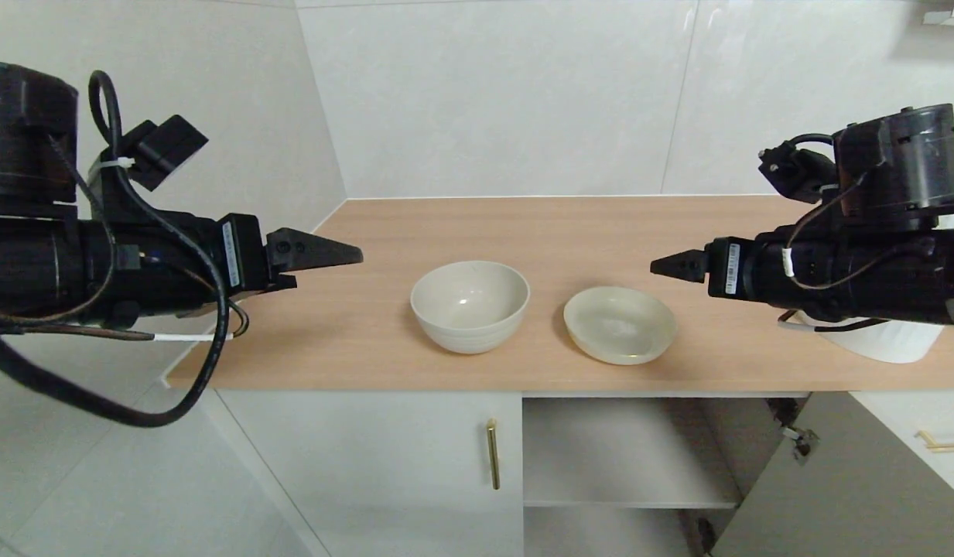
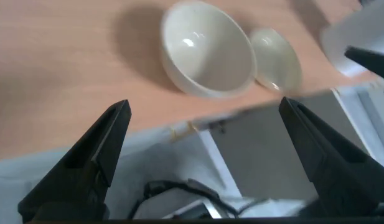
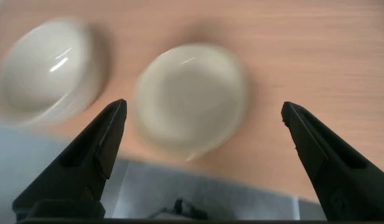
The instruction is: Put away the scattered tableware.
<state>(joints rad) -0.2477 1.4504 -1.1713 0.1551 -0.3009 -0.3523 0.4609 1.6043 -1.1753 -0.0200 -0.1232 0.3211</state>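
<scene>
A deep cream bowl [image 1: 470,305] [image 2: 207,56] [image 3: 45,71] stands near the front of the wooden countertop [image 1: 569,232]. Right beside it sits a shallow, paler dish [image 1: 620,324] [image 2: 276,60] [image 3: 190,99]. My left gripper [image 1: 322,254] [image 2: 204,152] hovers above the counter's left end, open and holding nothing, well left of the bowl. My right gripper [image 1: 674,265] [image 3: 201,152] hangs open and unloaded just above and to the right of the shallow dish.
A white vessel [image 1: 883,336] stands on the counter at the right, partly behind my right arm. Below the counter, a cabinet door with a gold handle [image 1: 492,454] is shut; the compartment [image 1: 624,456] to its right stands open, its door [image 1: 825,480] swung out.
</scene>
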